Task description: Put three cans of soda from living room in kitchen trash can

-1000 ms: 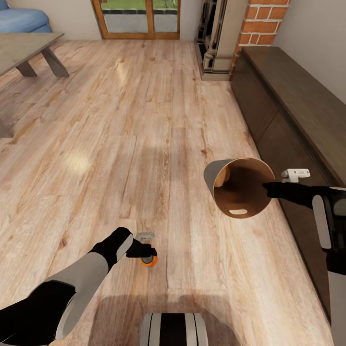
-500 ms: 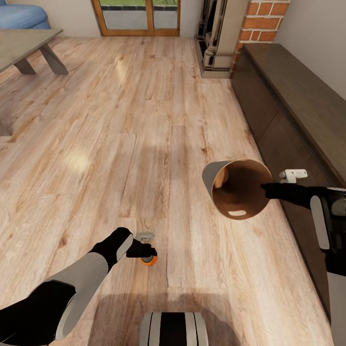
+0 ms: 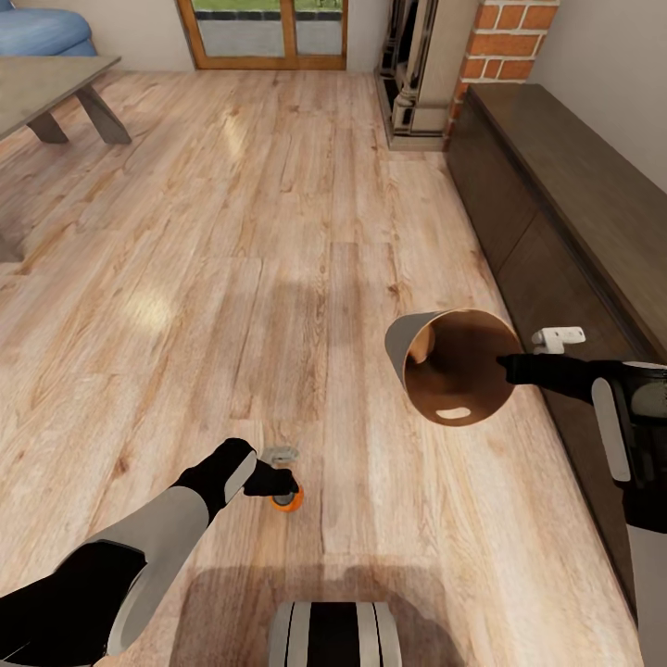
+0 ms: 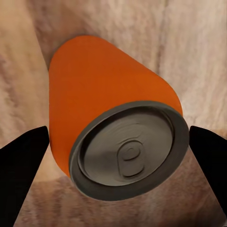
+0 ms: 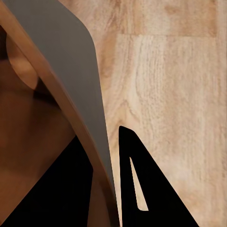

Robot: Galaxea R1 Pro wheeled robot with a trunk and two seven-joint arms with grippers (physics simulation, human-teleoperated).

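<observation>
An orange can of soda (image 3: 288, 502) with a silver top sits just above the wood floor, and my left gripper (image 3: 281, 484) is shut on it. In the left wrist view the can (image 4: 109, 109) lies between the two black fingers (image 4: 23, 175). The grey trash can (image 3: 454, 371) hangs tilted over the floor, its brown inside and oval cut-outs facing me. My right gripper (image 3: 508, 367) is shut on its rim. In the right wrist view the bin wall (image 5: 66, 56) passes between the fingers (image 5: 142, 189), one inside and one outside. The other two cans are out of view.
A long dark wood sideboard (image 3: 574, 185) runs along the right wall, close beside my right arm. Beyond it stands the brick fireplace (image 3: 509, 37). The low table (image 3: 46, 83) and blue sofa (image 3: 37, 32) are far left, with glass doors (image 3: 269, 32) at the back.
The bin and my right gripper have drifted slightly left and down. The view shifted a little at first. My left gripper and the orange can have stayed put.
</observation>
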